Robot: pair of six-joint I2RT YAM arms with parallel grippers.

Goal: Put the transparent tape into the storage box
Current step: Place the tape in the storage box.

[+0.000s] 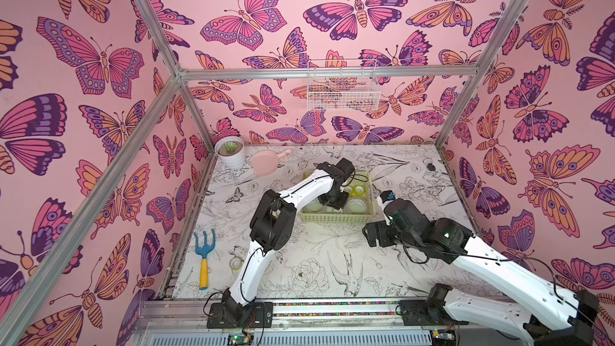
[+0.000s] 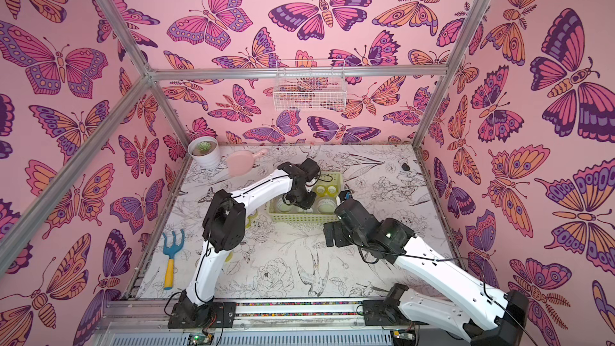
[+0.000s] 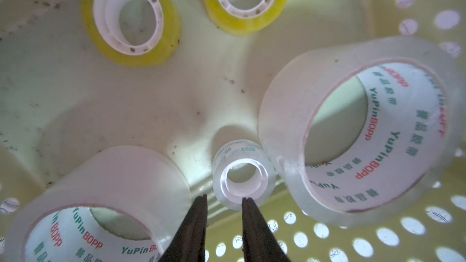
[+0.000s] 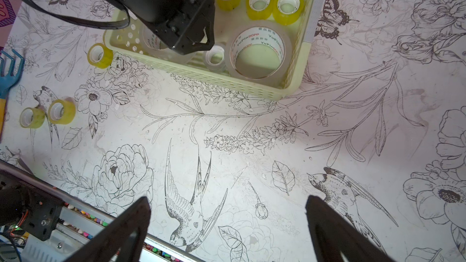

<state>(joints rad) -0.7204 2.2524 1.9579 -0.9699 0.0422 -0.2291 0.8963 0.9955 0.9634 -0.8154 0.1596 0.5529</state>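
Observation:
The pale yellow-green storage box [image 1: 336, 219] [image 4: 219, 79] stands mid-table. My left gripper [image 3: 224, 198] reaches down inside it, open by a narrow gap. A small roll of transparent tape [image 3: 242, 149] [image 4: 214, 57] lies on the box floor at its fingertips, one finger over the roll's rim, the other clear of it. Two large transparent rolls [image 3: 285, 112] [image 3: 126, 167] flank it, and yellow rolls [image 3: 174, 28] lie further in. My right gripper [image 4: 227, 197] hangs wide open and empty over bare table in front of the box.
Three yellowish tape rolls [image 4: 100, 56] [image 4: 61, 112] [image 4: 32, 118] lie on the table left of the box. A blue hand rake [image 1: 203, 257], a white plant pot [image 1: 229, 153] and a pink scoop [image 1: 266, 161] line the left side. A white wire basket [image 1: 342, 89] hangs on the back wall.

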